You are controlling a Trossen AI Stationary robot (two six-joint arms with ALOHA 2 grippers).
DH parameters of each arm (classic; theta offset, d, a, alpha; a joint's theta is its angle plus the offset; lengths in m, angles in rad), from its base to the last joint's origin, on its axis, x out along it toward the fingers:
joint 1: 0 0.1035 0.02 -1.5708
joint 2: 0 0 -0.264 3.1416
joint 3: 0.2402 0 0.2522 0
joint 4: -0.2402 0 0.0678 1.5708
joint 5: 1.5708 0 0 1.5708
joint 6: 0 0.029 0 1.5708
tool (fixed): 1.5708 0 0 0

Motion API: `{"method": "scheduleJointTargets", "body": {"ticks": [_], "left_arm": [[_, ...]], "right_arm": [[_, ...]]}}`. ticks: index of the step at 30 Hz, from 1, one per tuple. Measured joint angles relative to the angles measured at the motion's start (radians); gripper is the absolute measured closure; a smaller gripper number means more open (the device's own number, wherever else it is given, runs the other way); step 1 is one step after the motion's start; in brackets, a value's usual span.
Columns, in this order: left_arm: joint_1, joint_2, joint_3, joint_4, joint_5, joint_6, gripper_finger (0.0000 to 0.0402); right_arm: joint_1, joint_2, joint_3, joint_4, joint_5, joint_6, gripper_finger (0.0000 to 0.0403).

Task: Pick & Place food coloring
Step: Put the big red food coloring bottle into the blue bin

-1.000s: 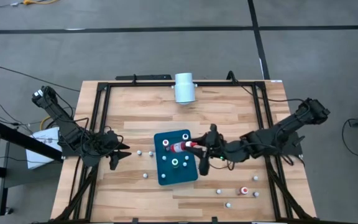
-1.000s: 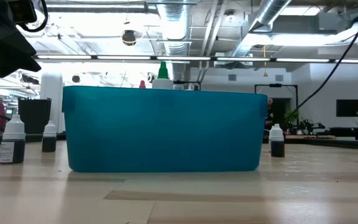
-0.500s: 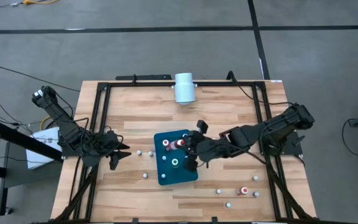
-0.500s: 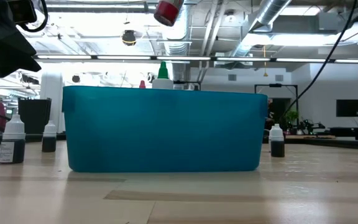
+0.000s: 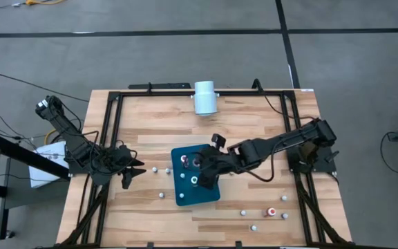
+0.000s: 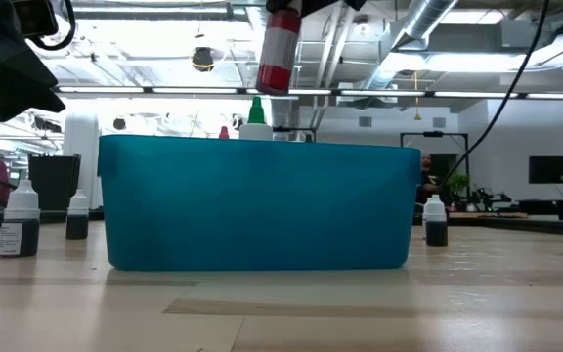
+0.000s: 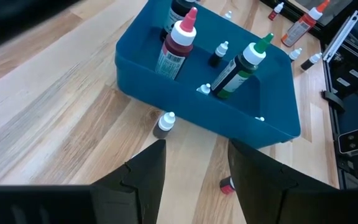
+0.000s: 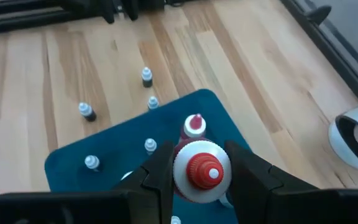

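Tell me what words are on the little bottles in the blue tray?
None can be read.
Red-capped bottle held upright in the right claw: no readable print shows.
Red-tipped bottle in the teal plastic tray: label print too small.
Green-tipped bottle: label too blurred.

No text can be read; the red-topped bottle's label print is illegible.
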Motion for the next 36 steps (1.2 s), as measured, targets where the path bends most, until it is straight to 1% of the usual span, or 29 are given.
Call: {"method": "scheduleJointTargets", "body": {"ticks": [10,17,18,20,22,24,26,28,31,33,36], "left_arm": [[0.0,0.0,0.0,0.003,-0.005,0.011,0.0236],[0.0,0.0,0.0,0.003,-0.006,0.011,0.0236],[0.0,0.0,0.0,0.003,-0.006,0.011,0.0236],[0.0,0.0,0.0,0.003,-0.006,0.011,0.0236],[0.0,0.0,0.0,0.003,-0.006,0.011,0.0236],[0.0,0.001,0.0,0.003,-0.006,0.011,0.0236],[0.0,0.0,0.0,0.003,-0.006,0.011,0.0236],[0.0,0.001,0.0,0.002,-0.006,0.012,0.0236],[0.0,0.0,0.0,0.002,-0.006,0.012,0.0236],[0.0,0.0,0.0,0.0,-0.006,0.012,0.0236],[0.0,0.001,0.0,0.002,-0.005,0.013,0.0236]], "right_arm": [[-0.029,0.001,0.001,-0.057,-0.031,0.001,0.0296],[-0.032,0.051,0.002,-0.039,-0.067,0.002,0.0296],[-0.031,0.058,0.0,-0.054,-0.067,0.001,0.0296],[-0.032,0.084,0.003,-0.028,-0.06,0.001,0.0296],[-0.032,0.097,-0.002,-0.07,-0.054,0.0,0.0296],[-0.033,0.112,0.002,-0.029,-0.057,0.0,0.0296],[-0.032,0.117,0.0,-0.056,-0.063,0.0,0.0296],[-0.03,0.138,0.002,-0.019,-0.063,0.0,0.0296],[-0.029,0.146,-0.003,-0.048,-0.053,0.0,0.0296],[-0.03,0.155,0.005,-0.012,-0.045,0.0,0.0296],[-0.034,0.164,-0.002,-0.028,-0.042,0.0,0.0296]]}}
